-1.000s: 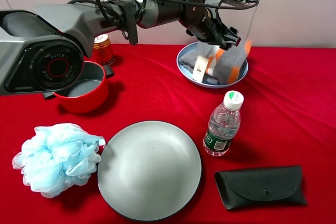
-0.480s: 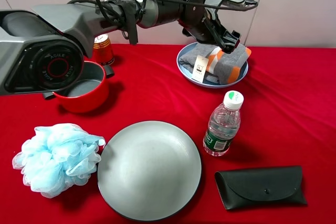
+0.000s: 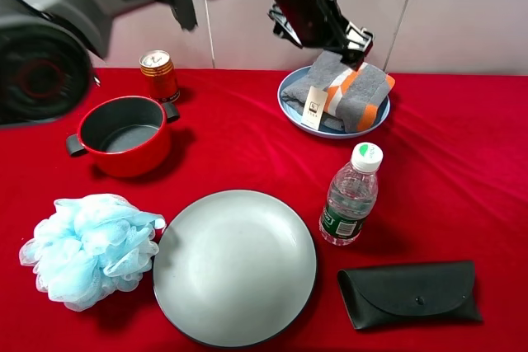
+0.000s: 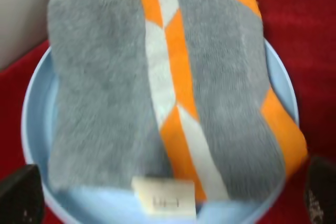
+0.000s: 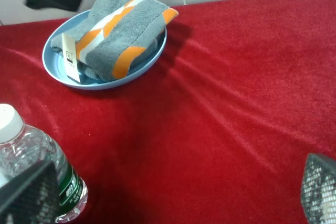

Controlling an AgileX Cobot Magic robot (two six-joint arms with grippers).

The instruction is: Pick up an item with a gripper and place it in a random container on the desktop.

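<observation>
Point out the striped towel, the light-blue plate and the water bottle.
striped towel [image 3: 351, 91], exterior high view, on its grey top fold.
light-blue plate [image 4: 32, 129], left wrist view, on its bare rim.
water bottle [image 3: 350, 196], exterior high view, on its clear body.

Left gripper [image 3: 346, 39] hanging just above the towel [image 3: 351, 92] in the blue plate [image 3: 290, 98], apparently clear of it, water bottle [image 3: 351, 195] standing near the plate's front, bare red desktop [image 3: 462, 138] to the right

we can read no text: the print on the towel's paper tag [image 4: 164, 203] and the bottle's green label [image 3: 338, 222] is too blurred.
</observation>
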